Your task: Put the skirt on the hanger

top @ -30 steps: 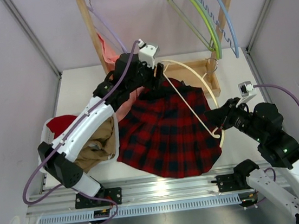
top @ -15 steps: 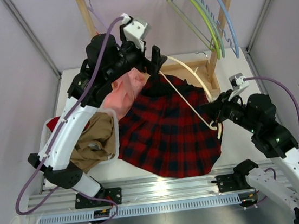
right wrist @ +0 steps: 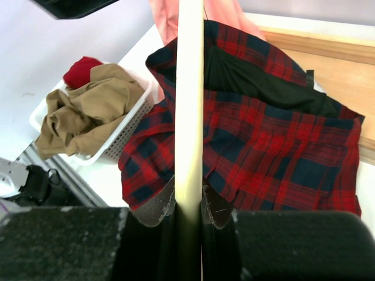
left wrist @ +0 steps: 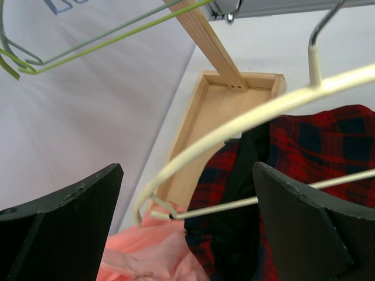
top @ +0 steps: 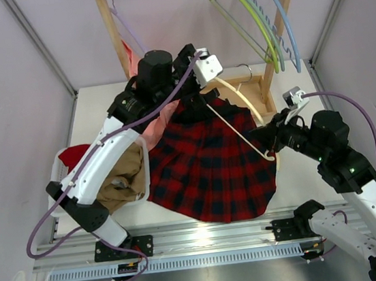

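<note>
Two fingers of my right pincer (right wrist: 188, 208) are clamped on one end of the hanger (right wrist: 190, 88), holding it above the skirt (top: 209, 172). The skirt lies spread on the table (top: 98, 103), its black waistband toward the rack (top: 112, 33). My left pincer (left wrist: 187, 213) stands wide open and grips nothing, poised just above the hanger's far end and the waistband, beside pink cloth (left wrist: 146, 257).
</note>
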{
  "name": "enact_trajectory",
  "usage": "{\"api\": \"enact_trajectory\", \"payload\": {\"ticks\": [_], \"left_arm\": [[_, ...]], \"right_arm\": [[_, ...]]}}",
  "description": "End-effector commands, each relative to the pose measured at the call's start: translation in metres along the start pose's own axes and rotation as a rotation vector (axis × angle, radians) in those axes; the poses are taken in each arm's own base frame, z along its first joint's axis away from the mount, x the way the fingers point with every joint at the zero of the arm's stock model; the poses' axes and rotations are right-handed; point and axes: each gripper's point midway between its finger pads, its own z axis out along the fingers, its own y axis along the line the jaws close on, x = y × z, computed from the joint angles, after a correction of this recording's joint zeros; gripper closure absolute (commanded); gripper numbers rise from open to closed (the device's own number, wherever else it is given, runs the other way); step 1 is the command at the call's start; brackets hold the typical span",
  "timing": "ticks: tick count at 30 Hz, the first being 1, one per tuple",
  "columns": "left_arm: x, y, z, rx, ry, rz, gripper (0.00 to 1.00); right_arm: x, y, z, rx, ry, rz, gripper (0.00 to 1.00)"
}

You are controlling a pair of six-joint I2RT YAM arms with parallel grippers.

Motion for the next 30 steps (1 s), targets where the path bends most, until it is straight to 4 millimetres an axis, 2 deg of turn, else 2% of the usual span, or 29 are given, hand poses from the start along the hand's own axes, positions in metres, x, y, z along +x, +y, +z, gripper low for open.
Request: {"api": "enact_trajectory", "payload": {"ticks": [1, 4, 7, 16, 17, 19, 20, 22, 23, 25, 28, 30], "left_arm": [[-0.014, 0.015, 0.013, -0.039, -0.067, 0.090, 0.00], [-0.010, 0.014, 0.023, -0.035, -0.066, 0.101, 0.00], [-0.006, 0.004, 0.031, 0.012, -0.069, 0.102, 0.03], [-0.014, -0.025, 0.047, 0.122, -0.127, 0.112, 0.24], [-0.017, -0.026, 0.049, 0.126, -0.138, 0.108, 0.32], [-0.016, -0.030, 0.053, 0.136, -0.143, 0.088, 0.38], [-0.018, -0.029, 0.054, 0.129, -0.149, 0.081, 0.47], [-0.013, -0.030, 0.056, 0.117, -0.140, 0.045, 0.58], [-0.012, -0.029, 0.057, 0.110, -0.140, 0.037, 0.67], [-0.006, -0.030, 0.060, 0.093, -0.127, 0.013, 0.76], [0.003, -0.029, 0.058, 0.068, -0.106, 0.019, 0.98], [0.002, -0.028, 0.052, 0.065, -0.104, 0.034, 1.00]], "right_arm": [[-0.056, 0.032, -0.011, -0.123, -0.165, -0.092, 1.00], [-0.056, 0.035, -0.012, -0.139, -0.160, -0.101, 1.00], [-0.057, 0.032, -0.014, -0.120, -0.161, -0.118, 1.00], [-0.049, 0.028, -0.008, -0.116, -0.139, -0.121, 1.00], [-0.048, 0.027, -0.008, -0.115, -0.138, -0.122, 1.00], [-0.047, 0.024, -0.008, -0.100, -0.139, -0.121, 1.00], [-0.047, 0.023, -0.008, -0.090, -0.141, -0.117, 1.00], [-0.047, 0.014, -0.007, -0.042, -0.143, -0.102, 1.00], [-0.046, 0.011, -0.006, -0.023, -0.141, -0.092, 1.00], [-0.045, 0.001, -0.005, 0.029, -0.145, -0.064, 1.00], [-0.041, -0.008, -0.004, 0.079, -0.137, -0.020, 1.00], [-0.033, -0.017, -0.001, 0.123, -0.118, 0.016, 1.00]]}}
